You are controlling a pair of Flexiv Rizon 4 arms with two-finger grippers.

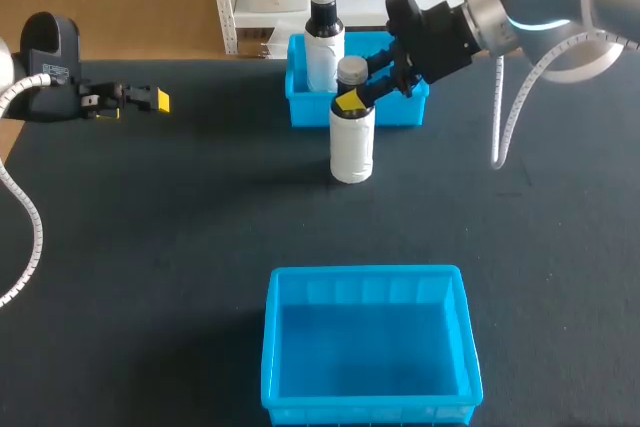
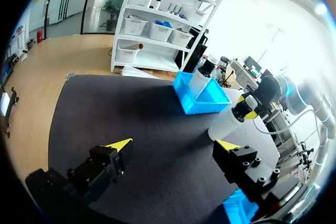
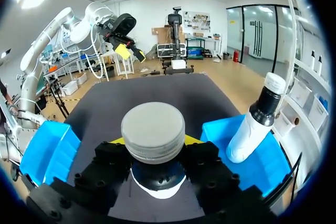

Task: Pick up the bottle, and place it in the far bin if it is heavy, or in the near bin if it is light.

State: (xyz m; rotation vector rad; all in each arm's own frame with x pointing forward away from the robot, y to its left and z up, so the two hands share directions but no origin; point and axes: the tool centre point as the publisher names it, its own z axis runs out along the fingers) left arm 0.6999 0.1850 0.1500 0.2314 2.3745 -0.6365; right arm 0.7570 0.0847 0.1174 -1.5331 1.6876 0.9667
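Note:
A white bottle (image 1: 352,147) with a grey cap stands upright in front of the far bin (image 1: 301,107). Whether its base rests on the black table I cannot tell. My right gripper (image 1: 352,100) comes in from the right and is shut on the bottle's neck just under the cap. In the right wrist view the grey cap (image 3: 153,129) fills the space between the two fingers of that gripper (image 3: 154,141). My left gripper (image 1: 153,99) hovers at the far left of the table, open and holding nothing; the left wrist view shows its fingers (image 2: 174,145) spread wide, with the bottle (image 2: 226,121) well ahead.
A second white bottle (image 1: 323,42) with a dark neck stands inside the far bin. The near bin (image 1: 365,272), bright blue with nothing in it, sits at the front middle of the table. A grey cable (image 1: 500,117) hangs from my right arm.

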